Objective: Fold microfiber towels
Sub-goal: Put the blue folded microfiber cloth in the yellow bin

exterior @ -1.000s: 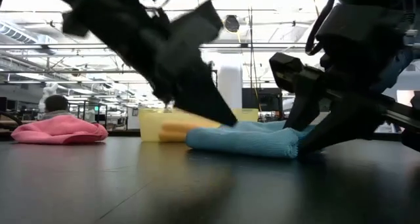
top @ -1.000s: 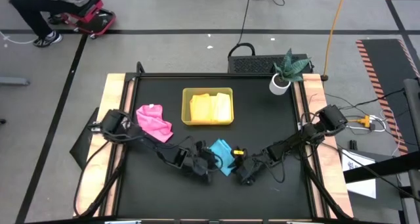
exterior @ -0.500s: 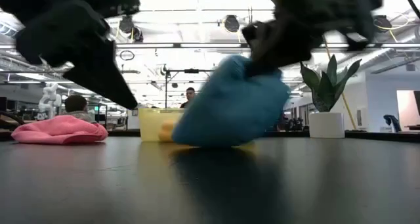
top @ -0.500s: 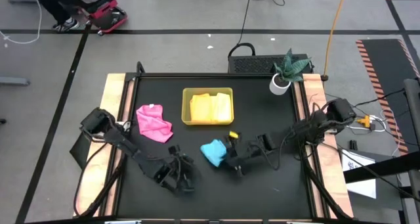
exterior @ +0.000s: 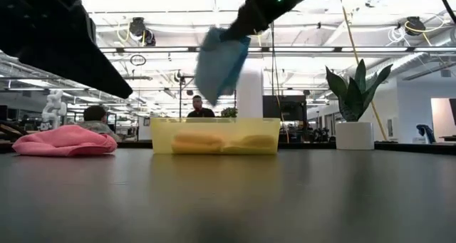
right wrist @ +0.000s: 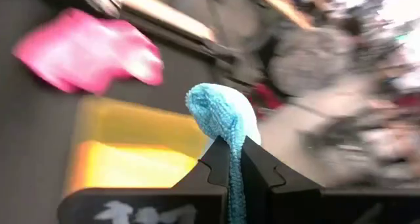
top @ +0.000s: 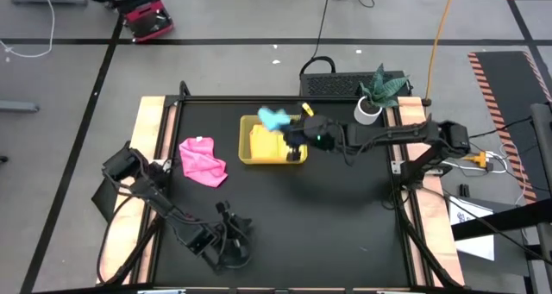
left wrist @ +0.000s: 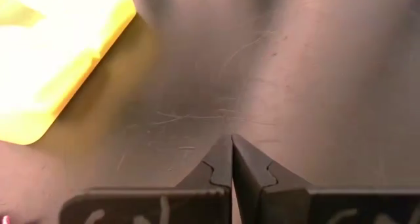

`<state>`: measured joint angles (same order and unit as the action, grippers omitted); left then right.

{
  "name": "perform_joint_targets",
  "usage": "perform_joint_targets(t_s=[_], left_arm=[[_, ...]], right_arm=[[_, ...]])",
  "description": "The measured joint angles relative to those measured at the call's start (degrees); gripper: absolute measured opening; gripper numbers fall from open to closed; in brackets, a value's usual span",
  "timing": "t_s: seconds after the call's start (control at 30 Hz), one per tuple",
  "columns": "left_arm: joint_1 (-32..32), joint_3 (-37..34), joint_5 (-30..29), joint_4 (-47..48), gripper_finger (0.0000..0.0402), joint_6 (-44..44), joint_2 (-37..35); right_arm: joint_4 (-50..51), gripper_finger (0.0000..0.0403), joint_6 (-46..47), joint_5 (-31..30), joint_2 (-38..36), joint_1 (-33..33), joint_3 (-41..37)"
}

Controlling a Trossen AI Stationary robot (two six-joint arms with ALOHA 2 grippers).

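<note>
blue towel: the sky blue microfiber towel [top: 274, 117] is up in the air, hanging bunched over the far edge of the tray; in the low view it dangles clear above the tray's rim; folded or just scrunched, can't really tell
right gripper: the right gripper [top: 291, 132] is clenched on that blue towel, cloth pinched between its fingers [right wrist: 213, 163] in the right wrist view; the arm reaches in from the right side of the table
yellow towel: the yellow towel [top: 278, 143] is lying flat inside the tray
tray: the yellow-green tray [top: 245, 139] sits on the far middle of the black table [top: 345, 216]
pink towel: the pink towel [top: 202, 159] is crumpled on the table just left of the tray; not touching it
left gripper: the left gripper [top: 231, 251] is parked near the front edge of the table, well apart from the towels; fingers pressed together with nothing in them
background: a potted plant [top: 376, 91] stands at the far right corner
</note>
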<state>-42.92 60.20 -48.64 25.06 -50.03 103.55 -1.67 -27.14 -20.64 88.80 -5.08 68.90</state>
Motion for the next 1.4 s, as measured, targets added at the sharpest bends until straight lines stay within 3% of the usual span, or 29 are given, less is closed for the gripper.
perform_joint_targets(t_s=[0.07,0.17,0.3,0.47,0.63,0.73,0.83,0.97,1.1,1.2,1.4], left_arm=[[-0.3,0.0,-0.1,-0.5,0.0003,0.0,0.0],[-0.3,0.0,-0.5,-1.3,0.0013,0.5,0.0],[-0.3,0.0,-0.8,-1.6,0.0024,0.8,0.0],[-0.3,0.0,-0.9,-1.8,0.0025,0.8,0.0],[-0.2,0.0,-0.9,-1.8,0.0026,0.8,0.0],[0.1,0.0,-0.9,-1.8,0.0026,0.8,0.0],[0.1,0.0,-0.9,-2.1,0.0026,0.8,0.0],[0.1,0.0,-0.9,-2.2,0.0026,0.8,0.0],[0.1,0.0,-0.9,-2.3,0.0026,0.8,0.0],[0.1,0.0,-0.9,-2.4,0.0026,0.8,0.0],[0.1,0.0,-0.9,-2.5,0.0026,0.8,0.1]], right_arm=[[0.1,0.0005,-7.5,-3.8,0.0,-1.7,0.0],[0.5,0.0005,-14.8,-4.8,0.0,-4.2,-1.5],[0.9,0.0005,-14.3,-4.0,0.8,-7.5,-7.0],[-0.4,0.0004,-10.5,5.4,1.2,-8.8,-15.0],[-0.7,0.0004,-10.3,6.9,0.7,-8.3,-16.5],[-0.6,0.0004,-11.4,2.5,0.6,-8.2,-14.9],[-0.7,0.0004,-15.2,-9.2,0.5,-8.1,-12.5],[-4.2,0.0004,-28.7,-24.6,0.5,-7.6,-10.7],[-13.0,0.0004,-43.0,-30.9,0.5,-7.6,-10.7],[-16.8,0.0004,-47.1,-29.8,0.4,-7.6,-11.8],[-6.4,0.0004,-40.5,-15.9,0.4,-5.0,-17.0]])
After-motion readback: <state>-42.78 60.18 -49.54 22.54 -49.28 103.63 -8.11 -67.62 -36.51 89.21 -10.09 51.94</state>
